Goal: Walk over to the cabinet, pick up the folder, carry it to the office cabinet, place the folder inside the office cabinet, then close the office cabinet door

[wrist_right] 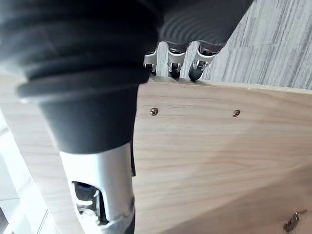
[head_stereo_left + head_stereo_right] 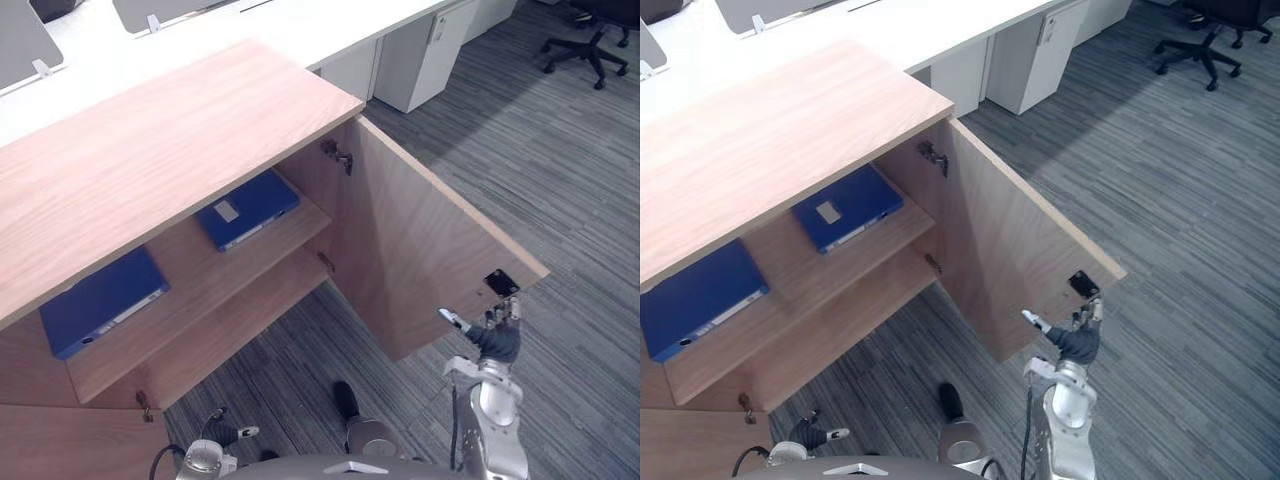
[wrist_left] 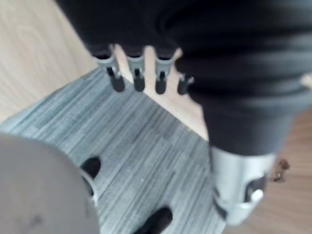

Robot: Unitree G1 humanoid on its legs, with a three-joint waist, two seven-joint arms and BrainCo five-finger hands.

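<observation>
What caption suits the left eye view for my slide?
Right hand at the edge of the open cabinet door; blue folder and second folder on the shelf.

Upper shelf (image 2: 190,270): two folders lie flat on it.
First blue folder (image 2: 100,300): at the shelf's 8 o'clock end.
Second blue folder (image 2: 247,208): at its 2 o'clock end.

Office cabinet (image 2: 150,150) and its door (image 2: 420,250) are showing pale wood grain. A plate (image 2: 501,282) on the door is reading black. Right folder (image 2: 247,208) and left folder (image 2: 103,300) are showing deep blue, each carrying a white label. Carpet (image 2: 560,180) is running grey in fine stripes. Surface (image 2: 300,20) is showing white, chair (image 2: 590,40) black.
</observation>
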